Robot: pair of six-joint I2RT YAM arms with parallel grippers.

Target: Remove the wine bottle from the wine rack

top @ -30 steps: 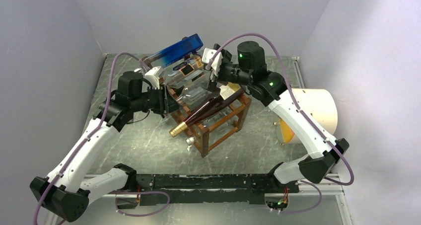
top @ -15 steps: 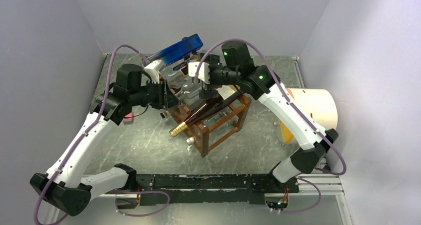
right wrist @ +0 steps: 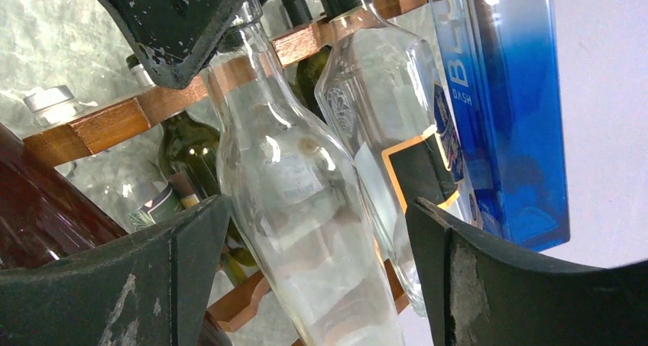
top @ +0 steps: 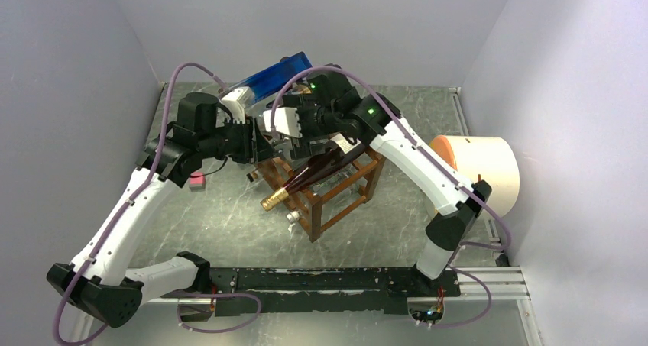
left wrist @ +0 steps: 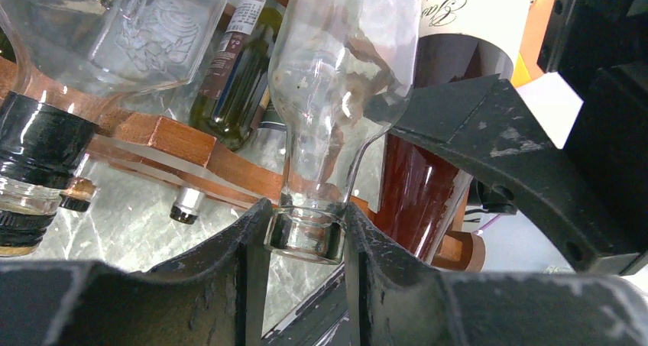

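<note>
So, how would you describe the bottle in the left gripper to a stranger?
Find the wine rack and look along its top. Between the dark red bottle and the square clear bottle lies a round clear bottle, uncapped, mouth pinched by the left gripper.

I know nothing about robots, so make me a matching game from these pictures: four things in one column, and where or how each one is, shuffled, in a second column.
Things
1. clear bottle
2. blue bottle
3. dark red bottle
4. right gripper

Place or state
A. open, straddling a bottle's body
B. gold-capped neck juts out of the wine rack toward the arm bases
C. neck clamped by the left gripper
D. at the rack's far side, behind both grippers

Pairs: 1-C, 2-D, 3-B, 4-A
</note>
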